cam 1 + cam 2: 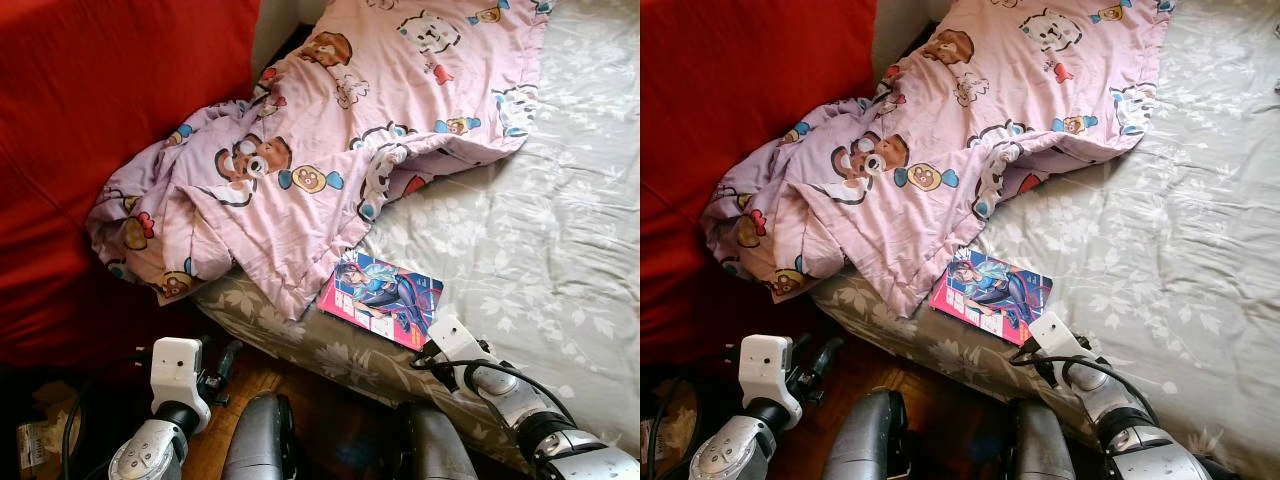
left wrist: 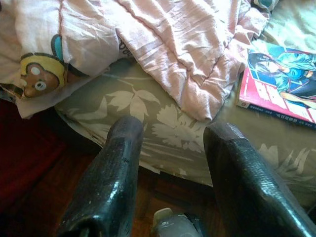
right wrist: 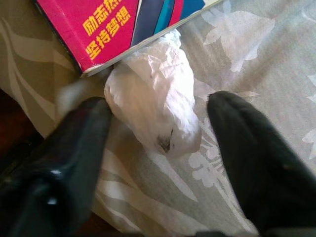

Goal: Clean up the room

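Listed, largest first. One grey leaf-patterned bed cover (image 1: 560, 250), soft, left in place. One pink cartoon-print quilt (image 1: 330, 150), rumpled across the bed's head end; judged bulky, limp, best gathered by a fold. One glossy pink-and-blue paperback comic (image 1: 382, 298), flat near the bed edge; judged stiff, light, slippery. One crumpled white tissue wad (image 3: 155, 111), touching the comic's corner; judged very light, crushable, best pinched across its middle. Right gripper (image 3: 158, 143) is spread, fingers either side of the wad, not closed. Left gripper (image 2: 170, 163) is held spread, raised beside the bed edge.
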`<state>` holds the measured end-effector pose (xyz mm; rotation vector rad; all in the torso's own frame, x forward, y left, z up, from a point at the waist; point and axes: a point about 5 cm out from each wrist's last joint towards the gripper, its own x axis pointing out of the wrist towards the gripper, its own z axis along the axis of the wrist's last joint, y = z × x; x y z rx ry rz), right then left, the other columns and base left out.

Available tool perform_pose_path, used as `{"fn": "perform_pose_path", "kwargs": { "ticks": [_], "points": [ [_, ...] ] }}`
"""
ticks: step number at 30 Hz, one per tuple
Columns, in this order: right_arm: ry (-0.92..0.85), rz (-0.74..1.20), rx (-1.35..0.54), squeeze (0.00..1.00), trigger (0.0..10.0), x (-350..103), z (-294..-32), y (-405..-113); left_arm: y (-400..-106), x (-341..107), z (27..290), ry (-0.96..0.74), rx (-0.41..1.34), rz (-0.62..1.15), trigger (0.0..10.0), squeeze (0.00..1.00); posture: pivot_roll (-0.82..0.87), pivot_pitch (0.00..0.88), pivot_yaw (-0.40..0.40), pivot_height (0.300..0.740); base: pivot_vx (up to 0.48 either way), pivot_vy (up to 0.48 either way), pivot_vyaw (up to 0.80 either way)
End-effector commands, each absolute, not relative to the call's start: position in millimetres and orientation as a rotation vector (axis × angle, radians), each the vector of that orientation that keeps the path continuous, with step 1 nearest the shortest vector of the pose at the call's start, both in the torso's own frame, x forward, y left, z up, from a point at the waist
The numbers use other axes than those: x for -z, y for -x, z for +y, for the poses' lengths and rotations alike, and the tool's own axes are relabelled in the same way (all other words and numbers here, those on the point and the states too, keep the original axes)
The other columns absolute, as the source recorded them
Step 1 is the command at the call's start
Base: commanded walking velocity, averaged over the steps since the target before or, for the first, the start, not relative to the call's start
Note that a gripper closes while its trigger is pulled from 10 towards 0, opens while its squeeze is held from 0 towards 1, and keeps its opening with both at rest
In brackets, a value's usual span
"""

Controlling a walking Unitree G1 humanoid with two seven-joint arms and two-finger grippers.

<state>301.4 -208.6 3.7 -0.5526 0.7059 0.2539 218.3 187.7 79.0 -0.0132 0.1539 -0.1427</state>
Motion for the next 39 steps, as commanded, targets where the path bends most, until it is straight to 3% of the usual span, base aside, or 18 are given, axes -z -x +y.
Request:
{"fn": "perform_pose_path", "kwargs": {
  "ticks": [1, 39],
  "points": [
    [0.558, 0.735, -0.267, 0.00, 0.0, 3.7, -206.7, -294.7, -213.0, -77.4, 191.3, 0.001, 0.138, 0.176, 10.0, 0.00, 0.16, 0.270, 0.075, 0.635, 0.000, 0.000, 0.00],
    [0.609, 0.717, -0.283, 0.00, 0.0, 4.7, -199.4, -295.4, -222.0, -77.9, 189.5, -0.018, 0.125, 0.167, 10.0, 0.00, 0.16, 0.229, 0.070, 0.635, 0.000, 0.000, 0.00]
  ]
}}
